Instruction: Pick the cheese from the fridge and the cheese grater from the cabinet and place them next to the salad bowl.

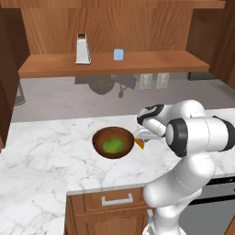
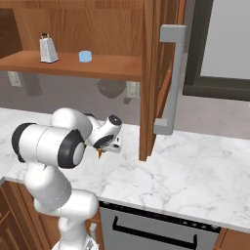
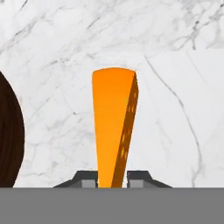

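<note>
The claw (image 3: 112, 177) has its tips on either side of the cheese (image 3: 113, 127), though whether they clamp it I cannot tell. The orange wedge sits just beside the salad bowl (image 1: 113, 142) on the marble desk (image 1: 46, 156) (the cheese grater (image 1: 82, 49) stands well above the bowl, on the cabinet (image 1: 114, 64) shelf).

Rises from the base in a white column, bends at a dark-banded elbow and reaches forward and down over the desk. Wrist folded low, hand pointing downward close above the marble. Gripper (image 3: 112, 177) set with its dark fingertips (image 3: 85, 178) on either side of the cheese (image 3: 113, 127), jaws narrow, close against the wedge's flanks; contact or slight gap cannot be told. In the left base view, gripper (image 1: 139, 142) sits low beside the forearm's rounded housing.
</note>
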